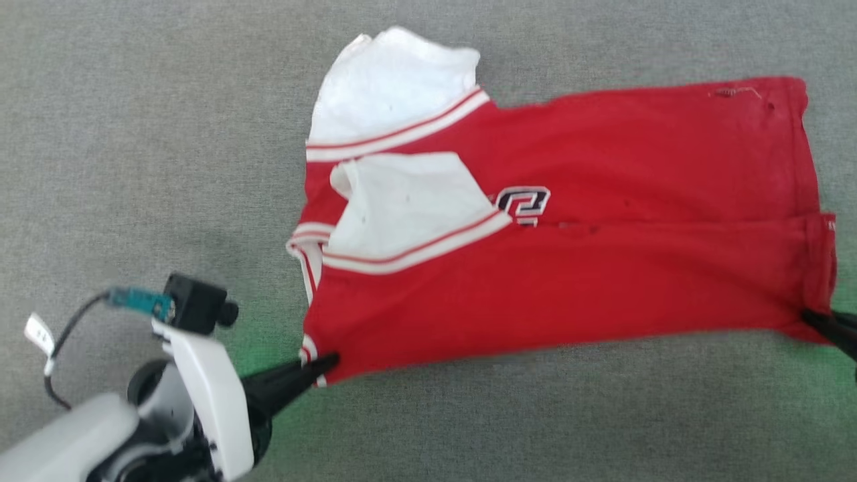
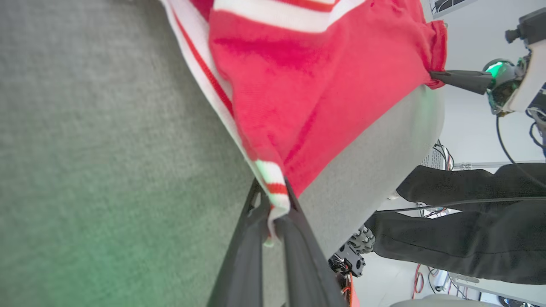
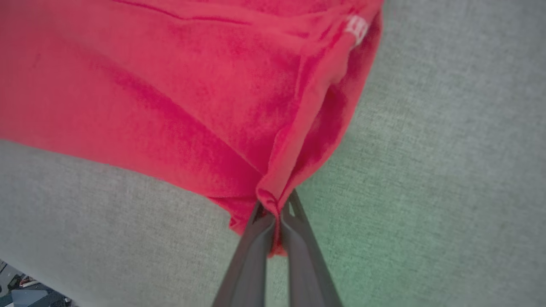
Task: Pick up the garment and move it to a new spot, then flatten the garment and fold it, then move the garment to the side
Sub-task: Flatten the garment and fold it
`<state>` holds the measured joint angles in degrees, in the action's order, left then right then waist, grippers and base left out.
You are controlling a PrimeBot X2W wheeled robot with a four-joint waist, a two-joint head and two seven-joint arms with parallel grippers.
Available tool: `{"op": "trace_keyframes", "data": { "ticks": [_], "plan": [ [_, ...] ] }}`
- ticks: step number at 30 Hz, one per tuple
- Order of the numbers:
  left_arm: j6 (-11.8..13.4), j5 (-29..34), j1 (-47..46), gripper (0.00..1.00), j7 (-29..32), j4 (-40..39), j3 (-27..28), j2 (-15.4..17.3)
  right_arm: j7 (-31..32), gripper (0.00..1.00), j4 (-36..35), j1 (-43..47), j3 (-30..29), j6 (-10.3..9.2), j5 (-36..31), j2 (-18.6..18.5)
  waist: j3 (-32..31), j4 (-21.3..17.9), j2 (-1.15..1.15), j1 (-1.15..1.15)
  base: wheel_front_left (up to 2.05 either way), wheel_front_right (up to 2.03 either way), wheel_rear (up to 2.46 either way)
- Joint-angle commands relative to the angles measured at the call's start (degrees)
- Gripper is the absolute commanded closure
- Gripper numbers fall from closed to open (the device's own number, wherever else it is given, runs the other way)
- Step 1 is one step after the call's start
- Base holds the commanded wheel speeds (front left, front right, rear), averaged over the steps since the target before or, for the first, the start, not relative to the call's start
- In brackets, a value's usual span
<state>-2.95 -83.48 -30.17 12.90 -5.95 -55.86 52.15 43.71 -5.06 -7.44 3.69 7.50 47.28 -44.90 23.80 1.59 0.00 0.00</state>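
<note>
So the garment (image 1: 569, 268) is lying spread across the middle of the table (image 1: 134, 134), its long side running left to right. It's looking like a soft knit, mostly red and a bit fuzzy up close. Two white panels (image 1: 402, 87) are sitting at the left end, each closed off by a thin red-and-white stripe band. One panel is poking out past the far edge, and the other is lying folded in on top of the red. A dark-outlined number print (image 1: 525, 203) is peeking out beside that folded one. A long crease is running down the middle of the red part. The right end is finishing in a turned hem with a tiny white tag (image 3: 357, 26).

The left gripper (image 1: 328, 365) is pinching the near-left corner, fingers closed tight on the striped trim there. The right gripper (image 3: 276, 209) is doing the same at the near-right corner, fingers clamped narrow on a bunched bit of red hem. The near edge is running fairly straight between them.

The table top is looking like grey woven cloth, slightly nubby. Plenty of it is showing bare left of the garment, plus a strip along the near side. In the left wrist view the table edge is curving past the red, and a person's dark trouser legs (image 2: 469, 226) are showing just beyond it.
</note>
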Motion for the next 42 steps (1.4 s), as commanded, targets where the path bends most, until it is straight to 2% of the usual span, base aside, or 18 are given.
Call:
{"op": "trace_keyframes", "data": {
  "ticks": [1,5,11,12,13,14,15,16,17,20,25,29,30,32,37,39,42],
  "plan": [
    [0.4,-0.1,1.5,1.0,-0.9,-0.8,-0.1,0.6,0.2,1.0,-0.5,1.5,-0.9,-0.02,0.3,-0.1,0.0,0.1,0.0,0.0,0.0,0.0,0.0],
    [1.1,-0.1,3.8,1.0,-2.8,-2.2,-0.3,1.0,0.1,1.0,-2.1,4.3,-3.5,-0.02,0.3,0.7,-0.2,0.2,0.0,0.0,0.0,0.0,0.0],
    [1.2,-0.3,4.6,1.0,-4.2,-1.1,0.0,-0.2,-1.1,1.0,-3.2,4.9,-4.8,-0.02,-1.1,2.9,-0.6,-0.2,0.0,0.0,0.0,0.0,0.0],
    [1.3,-0.2,4.7,1.0,-4.4,-0.9,0.0,-0.3,-1.4,0.93,-3.2,4.8,-4.9,-0.02,-1.4,3.3,-0.7,-0.2,0.0,0.0,0.0,0.0,0.0],
    [1.3,0.1,4.7,1.0,-4.5,-0.8,0.0,-0.2,-1.7,0.76,-3.3,4.8,-5.1,-0.02,-1.8,3.7,-0.8,-0.3,0.0,0.0,0.0,0.0,0.0],
    [1.4,0.5,4.6,0.72,-5.0,-0.7,0.2,-0.1,-2.3,0.55,-3.2,4.8,-5.4,-0.02,-2.2,4.1,-0.9,-0.4,0.0,0.0,0.0,0.0,0.0],
    [1.5,0.5,4.5,0.51,-5.5,-0.5,0.5,0.1,-2.8,0.03,-3.0,4.7,-5.9,-0.02,-2.6,4.7,-1.0,-0.6,0.0,0.0,0.0,0.0,0.0],
    [1.6,0.8,4.5,0.16,-6.1,-0.5,0.8,0.4,-3.4,0.0,-2.9,4.6,-6.3,-0.02,-2.9,5.3,-1.2,-0.7,0.0,0.0,0.0,0.0,0.0],
    [1.8,1.0,4.5,0.0,-6.9,-0.5,1.3,0.8,-4.1,0.0,-2.9,4.5,-6.8,-0.02,-3.3,5.8,-1.3,-0.9,0.0,0.0,0.0,0.0,0.0],
    [2.4,0.5,4.6,0.0,-9.2,-1.0,3.2,2.2,-7.7,0.0,-3.2,3.9,-8.3,-0.01,-5.1,7.9,-1.7,-1.6,0.0,0.0,0.0,0.0,0.0],
    [4.7,2.2,2.4,0.0,-13.9,-0.8,7.6,5.5,-18.2,0.0,-5.2,2.6,-8.3,-0.01,-9.9,10.8,-1.6,-3.3,0.0,0.0,0.0,0.0,0.0],
    [6.4,4.4,-0.8,0.0,-18.5,3.5,11.3,5.6,-30.1,0.0,-4.3,-0.6,-6.4,-0.01,-15.3,14.4,-0.7,-5.8,0.0,0.0,0.0,0.0,0.0],
    [6.4,5.4,-3.2,0.0,-19.9,6.9,12.3,4.2,-36.0,0.0,-2.7,-2.4,-4.5,-0.01,-17.4,17.3,-0.2,-7.3,0.0,0.0,0.0,0.0,0.0],
    [6.2,6.9,-5.9,0.0,-20.9,11.0,13.1,3.3,-41.2,0.0,-1.1,-4.3,-2.9,-0.02,-19.3,19.5,0.3,-9.0,0.0,0.0,0.0,0.0,0.0],
    [4.5,9.0,-13.6,0.0,-19.7,20.8,14.0,0.9,-52.5,0.0,2.6,-8.0,1.2,-0.01,-22.9,23.7,2.1,-13.5,0.0,0.0,0.0,0.0,0.0],
    [3.9,9.0,-15.2,0.0,-18.6,22.3,13.9,0.5,-53.9,0.0,3.2,-8.6,1.7,-0.02,-23.3,24.2,2.6,-14.3,0.0,0.0,0.0,0.0,0.0],
    [2.8,10.2,-20.4,0.0,-12.6,27.0,12.6,0.3,-55.6,0.0,4.9,-9.3,3.2,-0.01,-23.7,25.2,3.8,-16.5,0.0,0.0,0.0,0.0,0.0]
  ]
}}
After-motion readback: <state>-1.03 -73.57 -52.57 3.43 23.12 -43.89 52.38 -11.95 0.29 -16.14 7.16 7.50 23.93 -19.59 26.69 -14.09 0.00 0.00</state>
